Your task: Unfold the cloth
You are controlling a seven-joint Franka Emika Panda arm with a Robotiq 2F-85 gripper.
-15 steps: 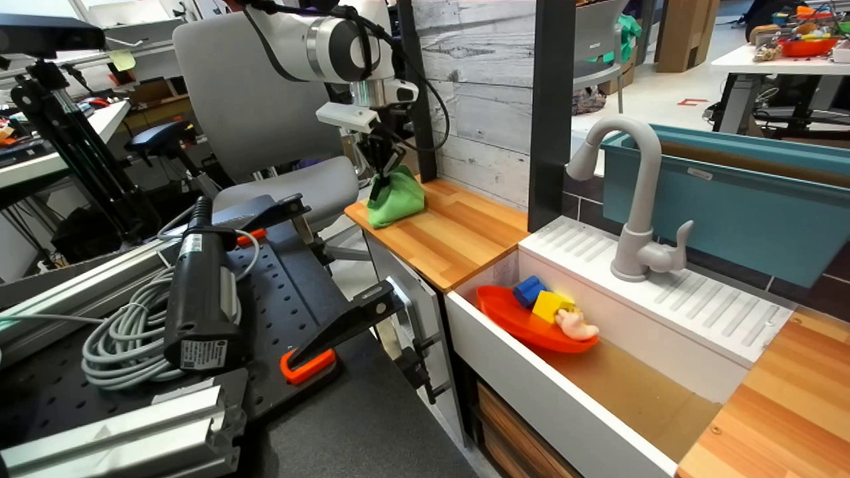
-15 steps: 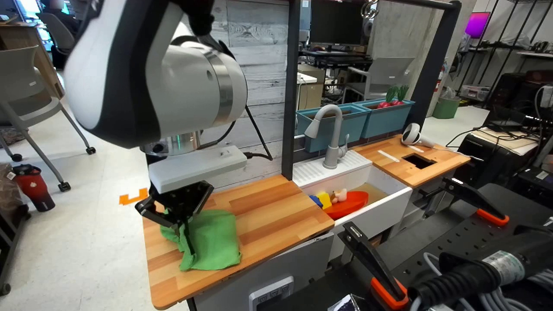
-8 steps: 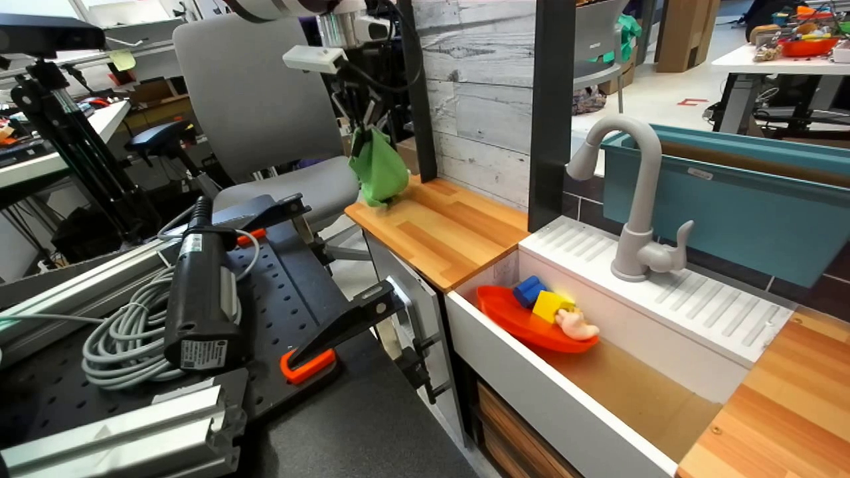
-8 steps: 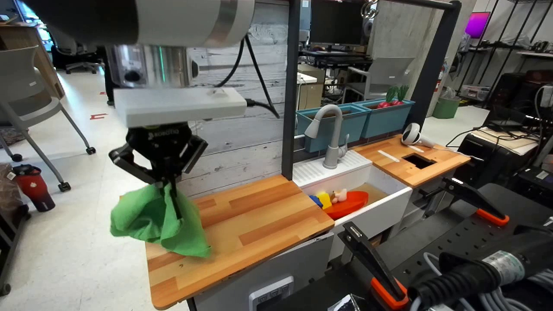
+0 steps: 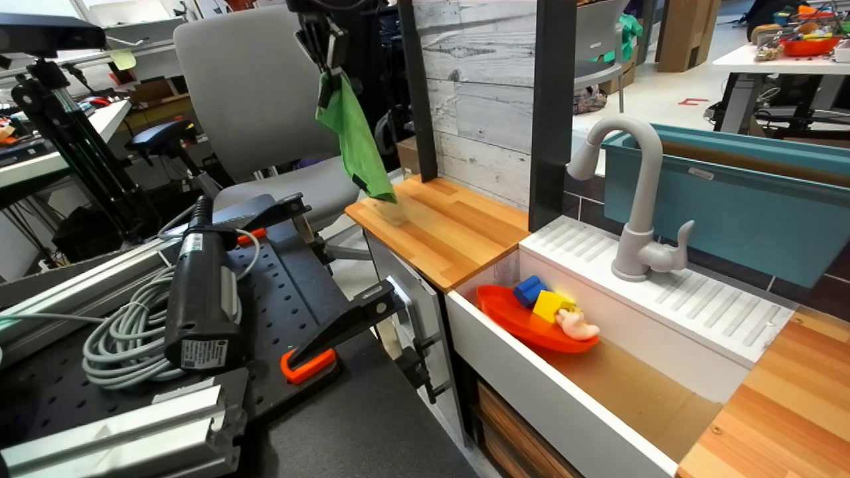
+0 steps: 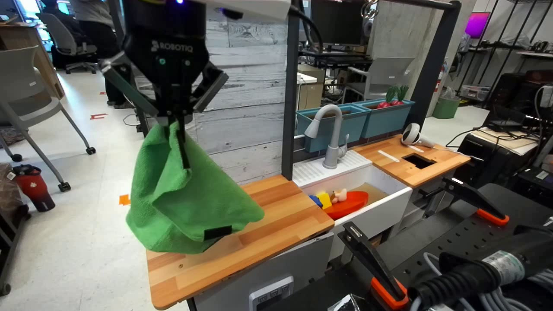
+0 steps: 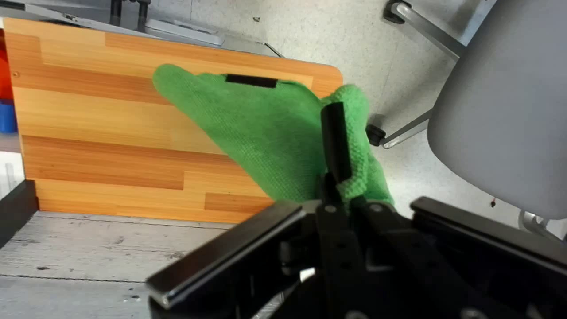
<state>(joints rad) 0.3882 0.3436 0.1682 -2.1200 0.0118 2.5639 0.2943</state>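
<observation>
There it dangles, my green cloth, pinched near the top in my hand, and it drapes soft and slanted! A loose fold drops through the middle; a dark rectangular patch sits on the lower edge. Seen from my wrist, it crosses the short edge of the desk beside the rounded corner, one tip out over the top. Touching it? Can't tell.

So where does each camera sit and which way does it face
Exterior view: close to the tool, seen large upper left; looks down at the wooden countertop.
Exterior view: farther off, looks over a black pegboard to the sink; tool smaller, at top.
Wrist view: mounted behind the tool, seen at bottom; looks down at the green cloth.
Both exterior views share the faucet.
</observation>
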